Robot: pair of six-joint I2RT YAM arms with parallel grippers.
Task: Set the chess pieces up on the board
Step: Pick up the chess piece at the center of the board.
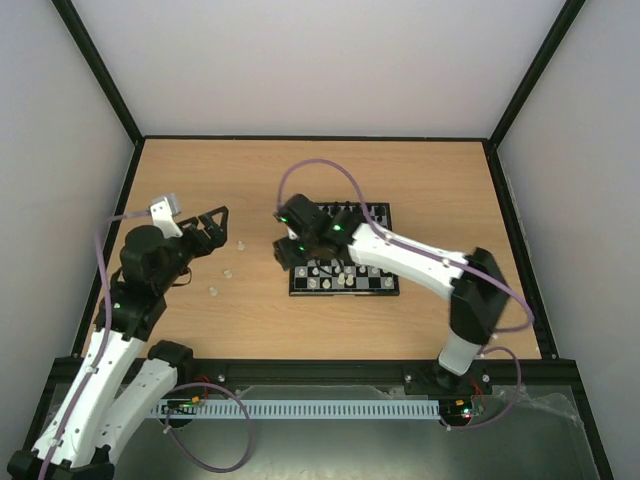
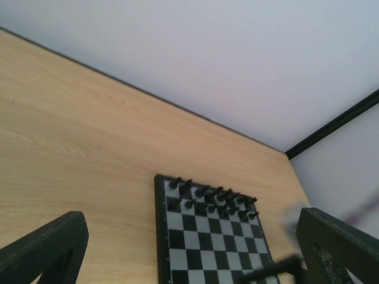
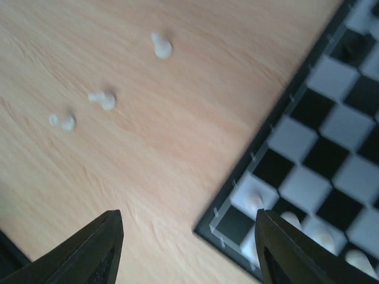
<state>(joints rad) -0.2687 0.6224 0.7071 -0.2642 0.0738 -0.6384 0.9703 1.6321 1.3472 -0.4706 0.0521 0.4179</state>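
The board (image 1: 345, 293) lies in the middle of the table. Several white chess pieces (image 1: 330, 275) stand along its near rows, and black chessmen (image 2: 213, 198) fill its far rows. Three more white chess pieces lie loose on the wood to the board's left: one (image 3: 161, 47), a second (image 3: 103, 99) and a third (image 3: 62, 122). My right gripper (image 3: 186, 251) hovers open over the board's near-left corner (image 3: 269, 127), with nothing between its fingers. My left gripper (image 1: 222, 228) is open and empty, raised left of the loose pieces and facing the board (image 2: 159, 236).
Pale walls and a black frame (image 1: 310, 138) enclose the wooden table. The right arm (image 1: 420, 258) reaches across the board's middle. A cable channel (image 1: 320, 408) runs along the near edge between the arm bases.
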